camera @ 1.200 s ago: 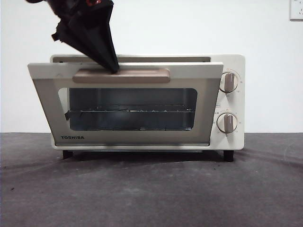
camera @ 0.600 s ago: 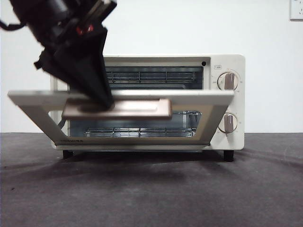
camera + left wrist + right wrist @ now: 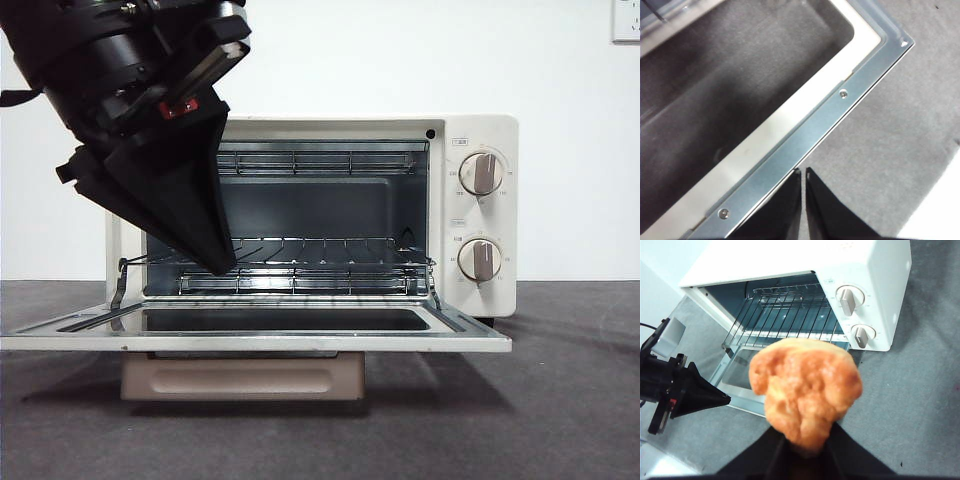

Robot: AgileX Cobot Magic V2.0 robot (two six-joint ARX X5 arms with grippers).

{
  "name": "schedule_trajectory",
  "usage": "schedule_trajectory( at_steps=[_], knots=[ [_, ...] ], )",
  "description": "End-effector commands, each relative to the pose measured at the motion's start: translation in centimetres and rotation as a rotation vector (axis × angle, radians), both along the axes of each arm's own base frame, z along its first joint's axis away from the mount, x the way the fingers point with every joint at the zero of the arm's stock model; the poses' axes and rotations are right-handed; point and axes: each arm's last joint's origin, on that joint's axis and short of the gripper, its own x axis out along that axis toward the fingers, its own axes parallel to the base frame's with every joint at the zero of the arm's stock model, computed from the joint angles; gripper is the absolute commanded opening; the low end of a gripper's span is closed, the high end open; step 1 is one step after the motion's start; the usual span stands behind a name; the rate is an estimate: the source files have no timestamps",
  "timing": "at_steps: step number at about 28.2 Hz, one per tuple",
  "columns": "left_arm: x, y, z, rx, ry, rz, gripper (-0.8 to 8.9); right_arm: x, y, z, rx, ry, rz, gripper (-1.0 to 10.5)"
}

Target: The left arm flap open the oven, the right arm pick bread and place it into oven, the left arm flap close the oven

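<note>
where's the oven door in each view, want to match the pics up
Front view: the oven door lies flat and open along the bottom of the oven, handle hanging below.
Left wrist view: its metal edge strip runs diagonally, just beyond the left pincer.
Right wrist view: the door shows below the wire rack, behind the bread.
Shared landmark: the left pincer.

The left arm slants down from the upper left, its left claw pressed closed with nothing between. The right claw, raised in the air, clamps bread.
</note>
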Motion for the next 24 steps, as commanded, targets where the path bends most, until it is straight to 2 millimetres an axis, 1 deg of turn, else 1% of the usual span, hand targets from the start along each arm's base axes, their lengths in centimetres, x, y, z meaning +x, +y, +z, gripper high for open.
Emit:
schedule_trajectory(
  at_steps=[1, 3, 7, 9, 13, 17, 24],
  knots=[
    [-0.4, 0.0, 0.9, -0.023, -0.019, -0.006, 0.17, 0.0, 0.2, 0.5, 0.009, -0.028, 0.061, 0.3],
    [-1.3, 0.9, 2.6, -0.052, -0.048, -0.005, 0.17, 0.5, 0.4, 0.5, 0.028, -0.011, 0.100, 0.3],
    [-3.9, 3.5, 7.5, -0.147, -0.144, -0.004, 0.17, 2.4, 1.4, 0.4, 0.073, 0.032, 0.207, 0.3],
    [-4.9, 4.5, 9.0, -0.186, -0.175, 0.003, 0.17, 3.1, 2.0, 0.4, 0.080, 0.035, 0.230, 0.3],
    [-7.0, 6.8, 11.7, -0.247, -0.261, 0.047, 0.17, 5.0, 3.9, 0.4, 0.101, 0.043, 0.274, 0.3],
    [-9.0, 9.0, 13.0, -0.276, -0.318, 0.104, 0.17, 6.7, 6.6, -0.1, 0.081, 0.050, 0.269, 0.3],
    [-11.5, 11.5, 13.5, -0.323, -0.339, 0.123, 0.17, 9.7, 12.2, -2.0, 0.091, 0.060, 0.284, 0.3]
  ],
)
